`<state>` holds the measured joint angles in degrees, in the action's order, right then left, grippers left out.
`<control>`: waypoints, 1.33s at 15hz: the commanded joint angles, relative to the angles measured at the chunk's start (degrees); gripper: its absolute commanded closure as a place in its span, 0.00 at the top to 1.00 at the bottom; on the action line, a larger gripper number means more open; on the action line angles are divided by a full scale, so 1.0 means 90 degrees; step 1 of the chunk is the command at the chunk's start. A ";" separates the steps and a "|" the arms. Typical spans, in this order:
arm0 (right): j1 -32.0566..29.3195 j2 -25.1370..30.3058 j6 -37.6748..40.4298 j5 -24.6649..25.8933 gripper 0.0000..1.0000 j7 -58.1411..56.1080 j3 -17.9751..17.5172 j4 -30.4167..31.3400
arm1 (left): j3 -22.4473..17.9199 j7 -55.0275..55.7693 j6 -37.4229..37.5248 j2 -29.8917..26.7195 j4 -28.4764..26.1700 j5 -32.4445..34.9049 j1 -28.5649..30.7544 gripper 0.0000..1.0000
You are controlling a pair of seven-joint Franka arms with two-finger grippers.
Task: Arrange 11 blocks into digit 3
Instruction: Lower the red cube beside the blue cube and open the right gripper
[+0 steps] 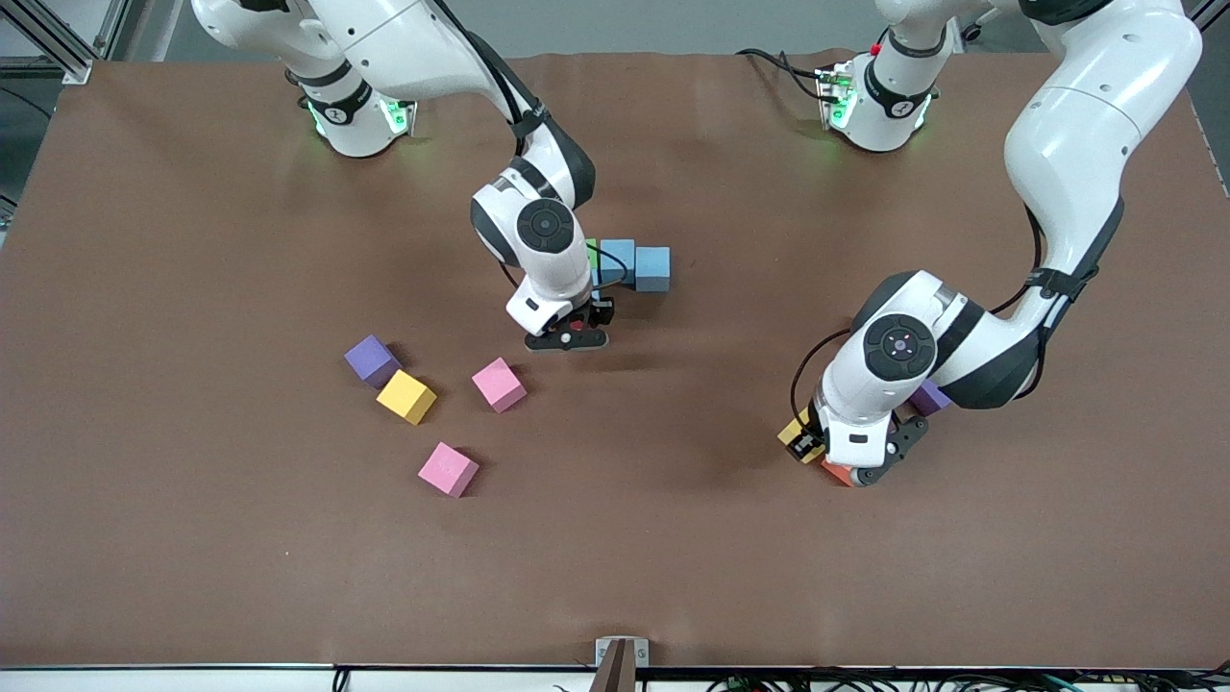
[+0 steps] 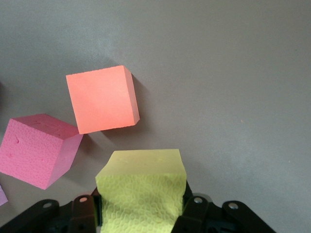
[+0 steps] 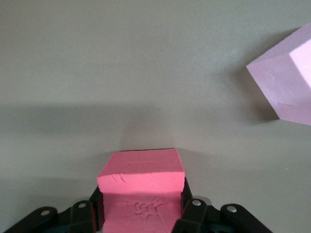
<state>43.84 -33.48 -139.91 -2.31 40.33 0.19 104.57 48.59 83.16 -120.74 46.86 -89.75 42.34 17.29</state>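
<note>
Looking at the left wrist view, you see the left gripper (image 2: 141,213) clamped on a yellow block (image 2: 142,189), over an orange block (image 2: 103,99) and a pink block (image 2: 39,149) near the table's (image 1: 192,577) left-arm end. Your right gripper (image 3: 142,216) grips a red-pink block (image 3: 142,182) mid-table, beside two light blue blocks (image 1: 636,266) toward the base edge.
</note>
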 commanded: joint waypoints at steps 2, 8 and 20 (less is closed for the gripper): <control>0.0070 0.0224 -0.0168 -0.0095 0.04 0.0148 0.0028 0.0266 | -0.0018 -0.0002 0.0115 -0.0060 0.0040 -0.0056 -0.0046 0.41; 0.0148 0.0205 -0.0139 -0.0095 0.04 0.0206 0.0028 0.0266 | -0.0018 -0.0002 0.0115 -0.0050 0.0040 -0.0056 -0.0046 0.41; 0.0197 0.0166 -0.0099 -0.0095 0.05 0.0274 0.0038 0.0246 | -0.0018 -0.0002 0.0124 -0.0079 0.0050 -0.0066 -0.0046 0.41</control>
<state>44.98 -33.48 -140.64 -2.31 42.17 0.14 104.87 48.59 83.16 -120.74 46.86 -89.75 42.34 17.27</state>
